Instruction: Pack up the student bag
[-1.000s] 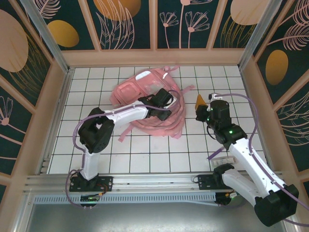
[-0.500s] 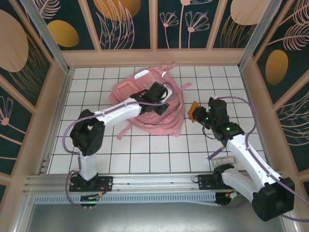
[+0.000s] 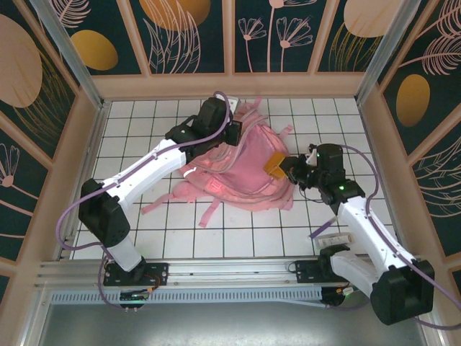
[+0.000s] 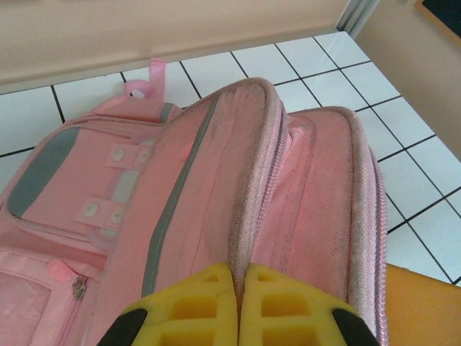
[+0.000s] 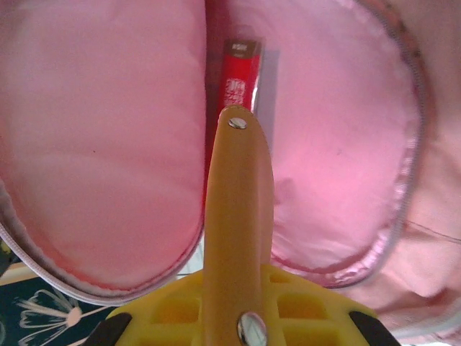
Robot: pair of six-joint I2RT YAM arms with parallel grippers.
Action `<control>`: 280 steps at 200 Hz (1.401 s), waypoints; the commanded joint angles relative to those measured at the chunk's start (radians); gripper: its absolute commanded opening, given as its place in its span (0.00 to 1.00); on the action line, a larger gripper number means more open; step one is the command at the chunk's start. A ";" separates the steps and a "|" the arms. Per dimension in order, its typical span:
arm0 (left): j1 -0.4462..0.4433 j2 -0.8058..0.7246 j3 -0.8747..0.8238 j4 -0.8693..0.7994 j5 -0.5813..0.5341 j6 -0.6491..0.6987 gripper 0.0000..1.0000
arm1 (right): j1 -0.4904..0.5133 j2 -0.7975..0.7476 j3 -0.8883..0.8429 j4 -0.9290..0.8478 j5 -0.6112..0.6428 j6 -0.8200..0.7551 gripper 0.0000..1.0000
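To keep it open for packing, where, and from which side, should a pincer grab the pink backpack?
Probably the student bag by its zipper rim, from above, where the left pincer pinches it: the rim stands up as a thin ridge.

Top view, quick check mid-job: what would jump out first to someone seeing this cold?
The student bag, big and pink, sprawls across the back middle of the white gridded table, with the left gripper shut on its top edge. From the right side, the right gripper holds an orange item at the bag's open mouth, where a red packet lies inside.
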 commanded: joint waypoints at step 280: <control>0.078 -0.141 -0.125 0.265 0.019 -0.267 0.00 | 0.382 0.703 0.272 0.420 0.189 0.196 0.63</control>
